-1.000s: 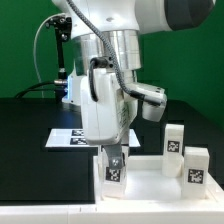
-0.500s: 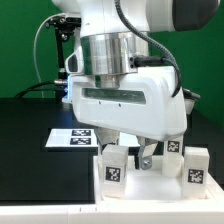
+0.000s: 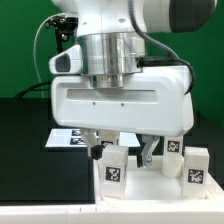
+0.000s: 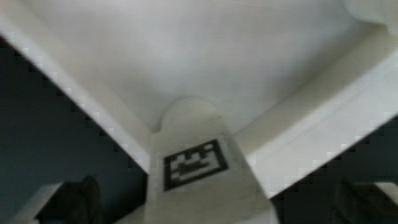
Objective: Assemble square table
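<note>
The square table's white top (image 3: 150, 186) lies flat at the front of the exterior view. A white leg (image 3: 113, 169) with a black-and-white tag stands upright on its front corner at the exterior view's left. My gripper (image 3: 125, 153) hangs just above it, open, with one finger (image 3: 100, 151) close beside the leg's top and the other well off to the side. In the wrist view the same leg (image 4: 205, 160) rises between the dark fingertips (image 4: 71, 200) without touching them, and the top (image 4: 231, 60) lies behind it. Two more legs (image 3: 174, 143) (image 3: 195, 165) stand on the exterior view's right.
The marker board (image 3: 72, 137) lies flat on the black table behind the top, at the exterior view's left. The arm's broad white hand fills the middle of the exterior view and hides part of the black table behind the top. A green wall closes the scene behind.
A second ago the fingers were shut on the left leg. The hand has since turned broadside and its jaws have spread, letting the leg go. The leg stays upright.
</note>
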